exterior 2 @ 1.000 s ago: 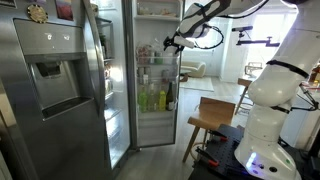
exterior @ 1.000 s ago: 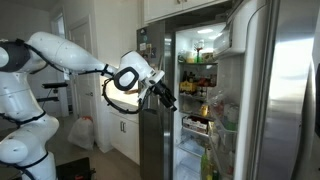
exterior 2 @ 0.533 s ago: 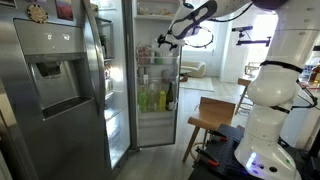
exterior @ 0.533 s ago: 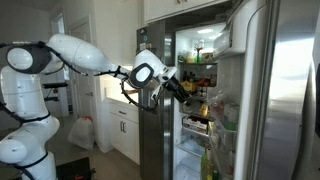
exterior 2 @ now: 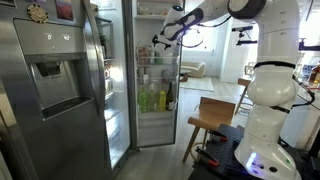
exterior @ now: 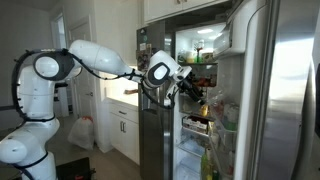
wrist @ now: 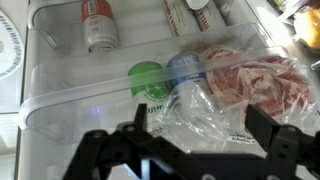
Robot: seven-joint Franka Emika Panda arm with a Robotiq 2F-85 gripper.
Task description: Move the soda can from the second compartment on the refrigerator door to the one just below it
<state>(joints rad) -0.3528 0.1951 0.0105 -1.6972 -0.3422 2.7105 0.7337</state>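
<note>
Kitchen with open refrigerator door (exterior 2: 158, 122). Claw (wrist: 194, 118) spread wide, empty, hovering before clear bin (wrist: 70, 97). Soda can (wrist: 148, 82) upright in bin, frame centre, ungrasped. Approach only; grasp, lift and lower placement left.

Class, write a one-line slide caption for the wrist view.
Open hand before the clear door bin holding a green soda can and plastic bag.

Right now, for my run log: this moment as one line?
phase: pre-grasp | pincer: open, facing door bin | soda can: upright in bin, not held | neighbour: plastic bag beside can
</note>
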